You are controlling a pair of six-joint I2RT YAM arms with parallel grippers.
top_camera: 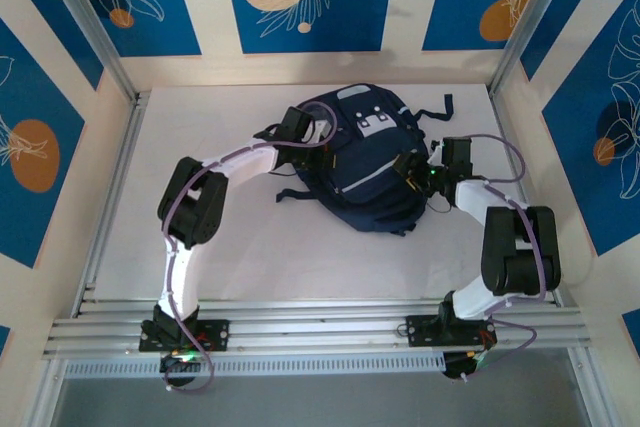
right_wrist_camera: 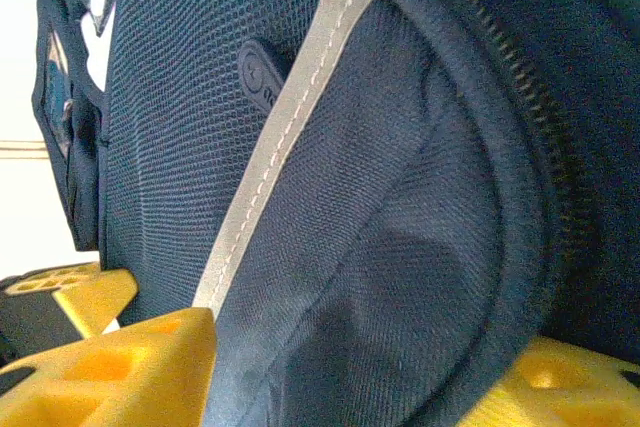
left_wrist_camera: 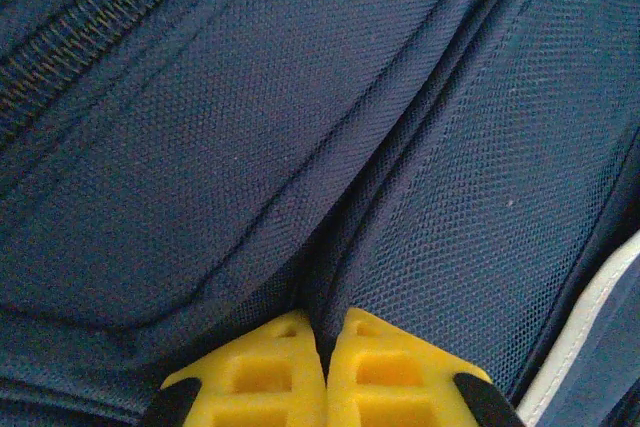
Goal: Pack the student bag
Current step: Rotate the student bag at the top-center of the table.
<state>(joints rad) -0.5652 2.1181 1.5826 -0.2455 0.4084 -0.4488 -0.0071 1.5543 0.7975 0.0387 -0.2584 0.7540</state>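
The student bag (top_camera: 365, 162), a dark navy backpack with white patches and a pale stripe, lies flat in the middle of the white table. My left gripper (top_camera: 322, 132) is at its upper left side. In the left wrist view the left gripper (left_wrist_camera: 326, 332) is shut, its yellow fingertips (left_wrist_camera: 260, 377) pinching a fold of the bag's navy fabric (left_wrist_camera: 330, 247) beside a seam. My right gripper (top_camera: 408, 169) presses against the bag's right side. In the right wrist view the right gripper (right_wrist_camera: 365, 337) stands open, its yellow fingers (right_wrist_camera: 150, 367) straddling a bulge of the bag (right_wrist_camera: 400, 197) next to the pale stripe (right_wrist_camera: 290, 117) and a zipper (right_wrist_camera: 520, 77).
Black straps (top_camera: 432, 112) trail from the bag's right side onto the table (top_camera: 250, 257). An aluminium rail (top_camera: 320, 322) runs across the near edge by the arm bases. Patterned blue and cream walls enclose the table at the back and both sides.
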